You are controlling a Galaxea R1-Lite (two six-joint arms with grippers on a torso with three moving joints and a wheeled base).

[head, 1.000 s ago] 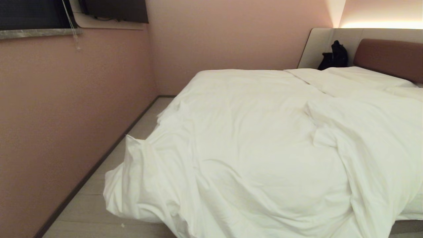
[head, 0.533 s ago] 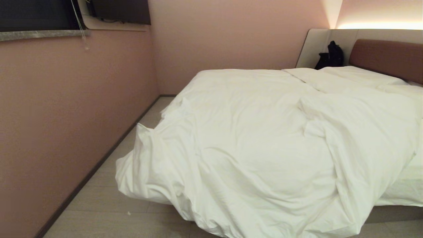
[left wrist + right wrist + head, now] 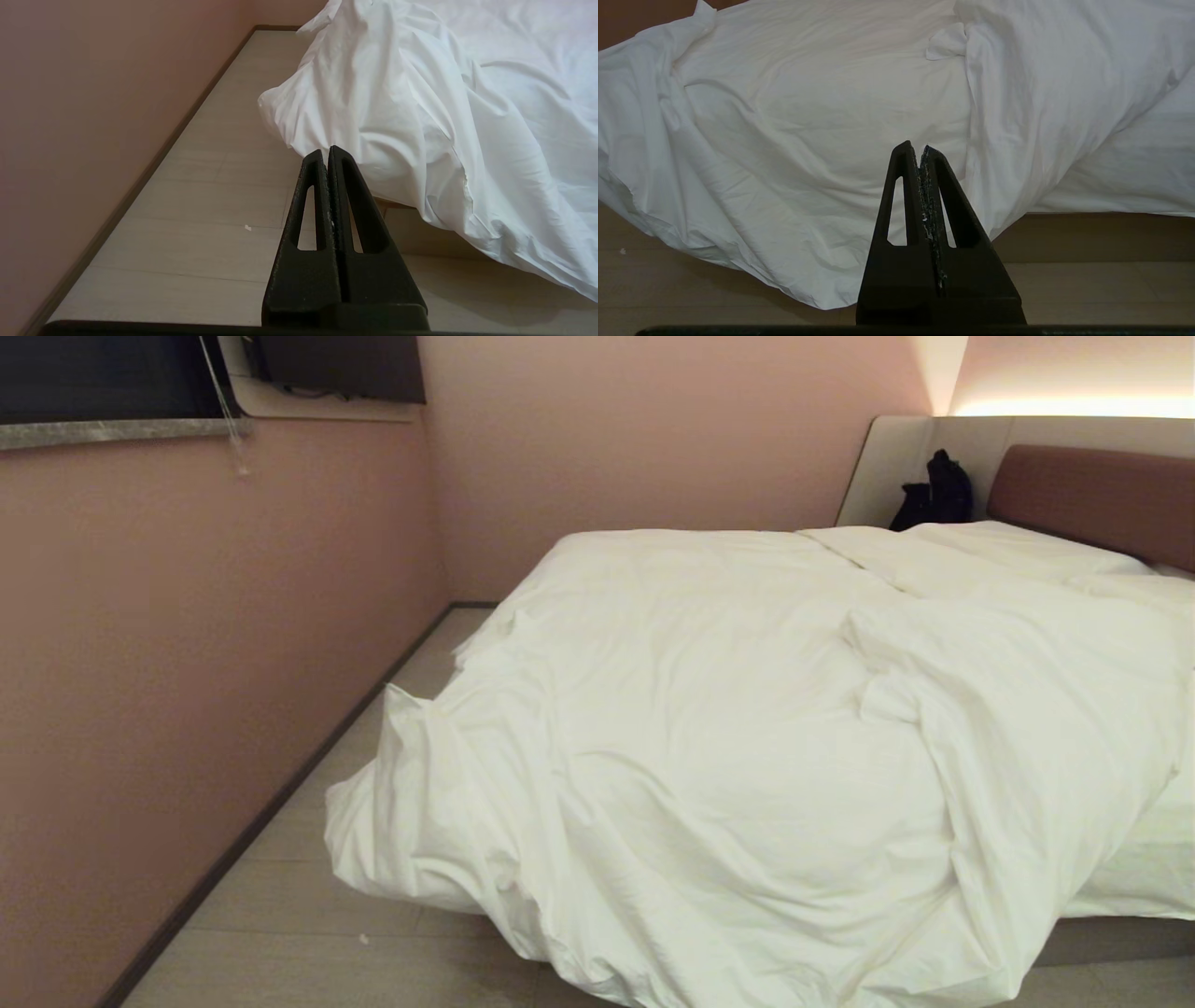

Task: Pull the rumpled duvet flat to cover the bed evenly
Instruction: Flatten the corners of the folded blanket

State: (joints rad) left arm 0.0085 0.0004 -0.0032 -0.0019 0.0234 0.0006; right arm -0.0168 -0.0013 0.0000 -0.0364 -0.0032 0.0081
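The puffy white duvet [image 3: 709,728] lies rumpled across the bed [image 3: 1102,938], skewed toward the near left corner, where it bulges over the edge and hangs above the floor. A thick fold runs down its right part. At the near right the mattress sheet [image 3: 1144,868] is bare. My left gripper [image 3: 326,150] is shut and empty, held off the floor short of the hanging duvet corner [image 3: 327,107]. Facing the duvet's drooping foot edge [image 3: 794,154], my right gripper [image 3: 915,145] is shut with nothing in it. Neither arm shows in the head view.
A pink wall [image 3: 187,663] runs along the left, leaving a narrow strip of pale floor [image 3: 308,915] beside the bed. White pillows [image 3: 980,555] lie at the reddish-brown headboard [image 3: 1092,490]. A black bag [image 3: 938,490] sits by the beige panel.
The whole head view shifted between a second ago and half a second ago, showing more floor and the bed base: the camera moved. Since then nothing has changed.
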